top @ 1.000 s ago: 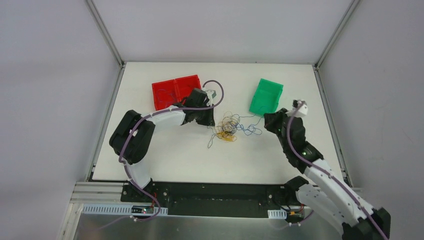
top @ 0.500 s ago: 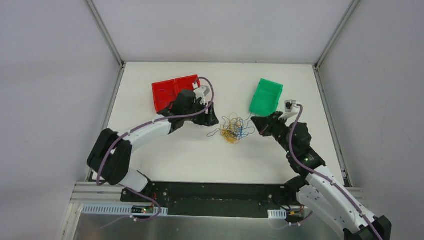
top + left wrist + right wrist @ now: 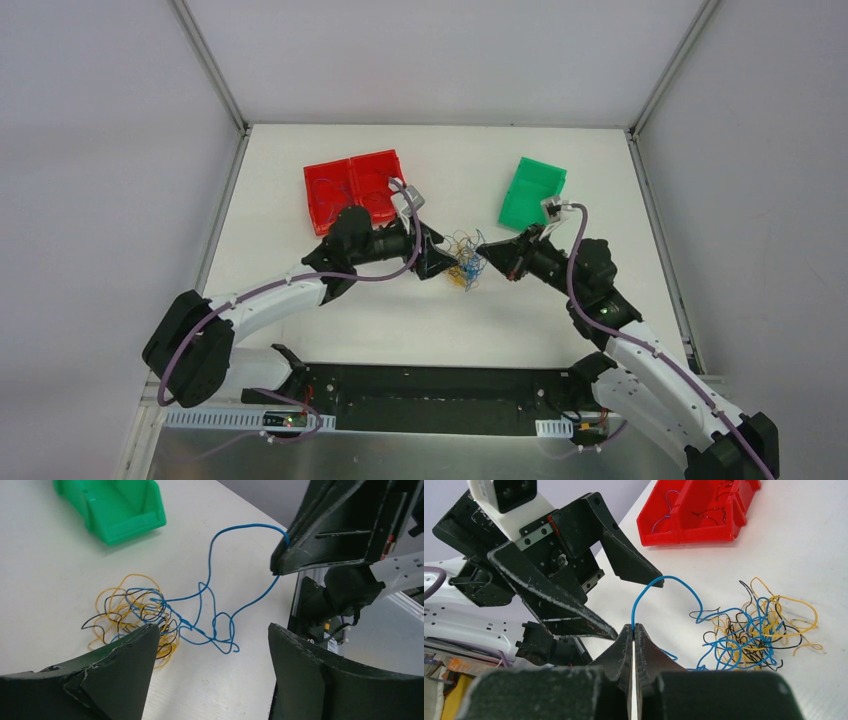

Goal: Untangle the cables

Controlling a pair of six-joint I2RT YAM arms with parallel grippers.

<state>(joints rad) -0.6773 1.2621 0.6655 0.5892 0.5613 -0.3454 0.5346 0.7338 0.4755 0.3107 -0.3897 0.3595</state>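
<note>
The right gripper (image 3: 633,628) has its jaws pressed together on one blue cable (image 3: 684,587), most likely to lift it out of the pile. The left gripper (image 3: 211,632) is just to its left with its jaws spread wide. It holds nothing and may be ready to grab another bit.

The cables (image 3: 466,262) lie in a messy knot on the smooth white table (image 3: 560,320), between the two grippers. They are very thin, bendy and curly, in yellow, black and blue. A shiny red bin (image 3: 350,186) sits far left and a green bin (image 3: 532,190) far right, probably for sorted cables.
</note>
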